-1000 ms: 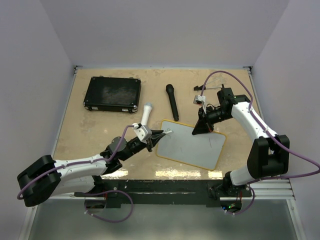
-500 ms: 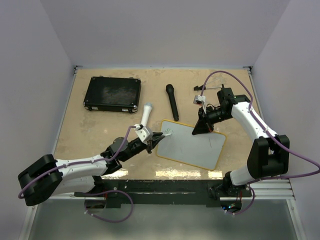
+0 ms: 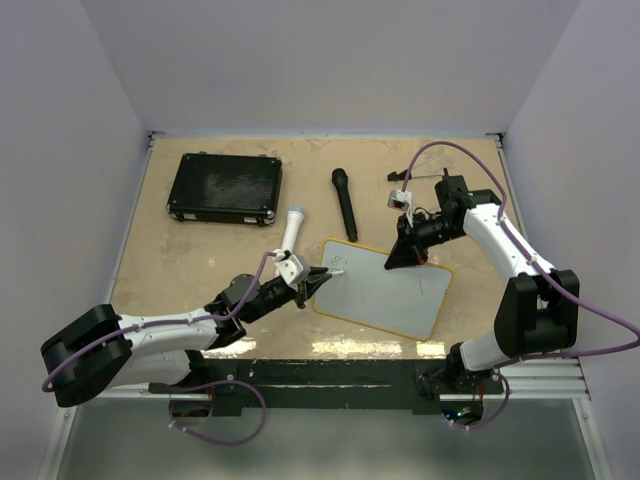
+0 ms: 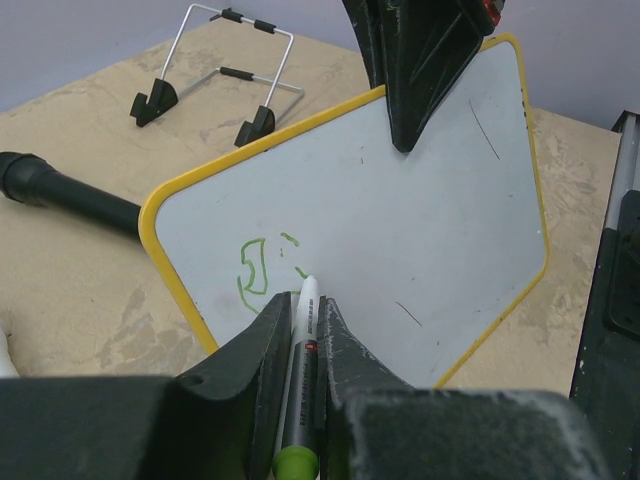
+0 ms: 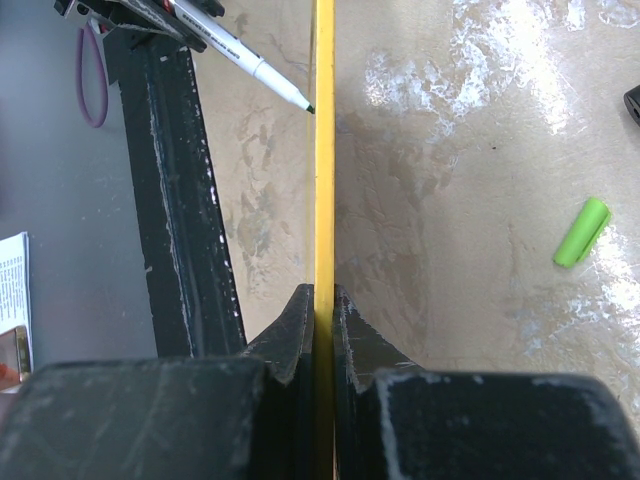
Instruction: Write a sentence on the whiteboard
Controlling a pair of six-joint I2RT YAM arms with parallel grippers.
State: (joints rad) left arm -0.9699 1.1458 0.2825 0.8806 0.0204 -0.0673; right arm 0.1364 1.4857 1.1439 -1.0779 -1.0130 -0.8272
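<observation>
From above, we are seeing the whiteboard (image 3: 385, 290) held skewed above the near middle of the table (image 3: 170, 260), between the two arms. The left gripper (image 3: 318, 278) is reaching over the board's left far corner with a marker (image 3: 335, 268), and the right gripper (image 3: 405, 258) is sitting on the far edge. A black case (image 3: 224, 187) is lying well apart at the far left. A black microphone (image 3: 345, 204) and a white one (image 3: 293, 228) are lying just beyond the board's corner. Bare tabletop is lying open to the left.

Through the left wrist camera, we are watching the left gripper (image 4: 300, 305) clamping the marker (image 4: 303, 330), whose tip is touching the whiteboard (image 4: 420, 230) just beside a little green writing (image 4: 255, 270) near the yellow corner. Most of the white face is lying blank. The right gripper (image 4: 405, 130) is holding the opposite rim, and a wire stand (image 4: 215, 70) is standing beyond the board.

Through the right wrist camera, we are seeing the right gripper (image 5: 322, 295) pinching the whiteboard (image 5: 324, 150) edge-on, fingers closed on the yellow rim. The marker (image 5: 250, 65) is meeting the board at its far end, and a green cap (image 5: 581, 232) is lying apart on the table.
</observation>
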